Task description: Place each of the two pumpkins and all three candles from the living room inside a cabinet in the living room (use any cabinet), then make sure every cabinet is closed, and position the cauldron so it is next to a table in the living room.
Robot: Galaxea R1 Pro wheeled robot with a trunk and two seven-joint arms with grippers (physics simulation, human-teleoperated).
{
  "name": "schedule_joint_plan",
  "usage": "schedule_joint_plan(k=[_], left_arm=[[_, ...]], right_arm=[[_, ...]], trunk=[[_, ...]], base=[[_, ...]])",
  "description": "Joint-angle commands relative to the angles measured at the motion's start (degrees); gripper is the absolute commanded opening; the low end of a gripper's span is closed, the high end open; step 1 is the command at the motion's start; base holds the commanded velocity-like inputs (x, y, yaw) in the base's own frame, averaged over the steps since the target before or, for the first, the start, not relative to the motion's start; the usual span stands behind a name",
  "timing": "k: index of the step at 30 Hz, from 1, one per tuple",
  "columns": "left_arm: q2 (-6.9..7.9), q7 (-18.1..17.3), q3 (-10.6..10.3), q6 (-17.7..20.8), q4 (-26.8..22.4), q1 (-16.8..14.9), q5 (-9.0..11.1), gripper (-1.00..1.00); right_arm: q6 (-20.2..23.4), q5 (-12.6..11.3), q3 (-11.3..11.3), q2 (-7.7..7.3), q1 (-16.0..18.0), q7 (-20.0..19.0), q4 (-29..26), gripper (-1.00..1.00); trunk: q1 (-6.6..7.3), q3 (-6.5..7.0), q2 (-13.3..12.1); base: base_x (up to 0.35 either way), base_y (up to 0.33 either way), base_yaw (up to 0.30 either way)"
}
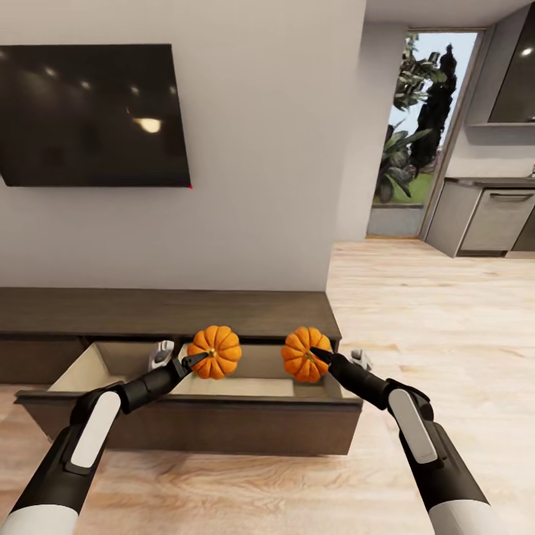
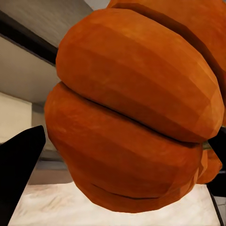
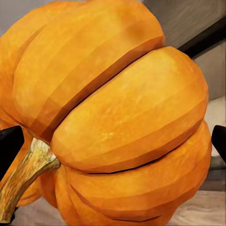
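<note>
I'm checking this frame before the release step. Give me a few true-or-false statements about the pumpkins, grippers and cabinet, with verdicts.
1. Each gripper holds a pumpkin. True: the left gripper grips the left pumpkin, the right gripper the right pumpkin.
2. The cabinet is fully closed. False: its drawer is pulled open.
3. Both pumpkins rest on the floor. False: they are held above the open drawer.
4. A TV hangs on the wall above the cabinet. True.
</note>
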State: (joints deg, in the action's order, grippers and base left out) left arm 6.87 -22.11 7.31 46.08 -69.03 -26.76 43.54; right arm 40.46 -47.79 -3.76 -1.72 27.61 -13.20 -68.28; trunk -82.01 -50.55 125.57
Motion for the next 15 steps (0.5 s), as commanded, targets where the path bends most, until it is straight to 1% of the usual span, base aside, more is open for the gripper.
schedule_joint_plan(k=[1, 3, 9, 11, 15], left_arm=[[-0.02, -0.17, 0.1, 0.32, 0.07, -0.04, 0.15, -1.0], [-0.02, -0.14, 0.1, 0.15, 0.17, -0.04, 0.14, -1.0], [-0.02, -0.13, 0.1, 0.07, 0.35, -0.04, 0.14, -1.0], [-0.02, -0.12, 0.14, 0.07, 0.39, -0.04, 0.14, -1.0], [-0.02, -0.17, 0.16, 0.01, 0.41, -0.04, 0.14, -1.0]], right_arm=[[0.32, 0.58, -0.11, 0.02, 0.05, -0.23, 0.03, -1.0], [0.25, 1.87, -0.11, 0.19, 0.19, -0.14, 0.48, -1.0], [-0.82, 3.5, 0.16, 0.3, 0.58, -0.08, 5.54, -1.0], [-2.66, 4.07, 1.15, 0.31, 0.67, -0.07, 6.12, -1.0], [-4.07, 4.32, 2.41, 0.31, 0.71, -0.07, 6.36, -1.0]], trunk=[[0.0, -0.05, 0.02], [0.0, -0.05, 0.02], [0.0, -0.05, 0.02], [0.0, -0.05, 0.02], [0.0, -0.05, 0.02]], base=[[0.124, -0.181, 0.0], [0.065, -0.092, 0.0], [0.039, -0.045, 0.0], [0.044, -0.044, 0.0], [0.011, -0.011, 0.0]])
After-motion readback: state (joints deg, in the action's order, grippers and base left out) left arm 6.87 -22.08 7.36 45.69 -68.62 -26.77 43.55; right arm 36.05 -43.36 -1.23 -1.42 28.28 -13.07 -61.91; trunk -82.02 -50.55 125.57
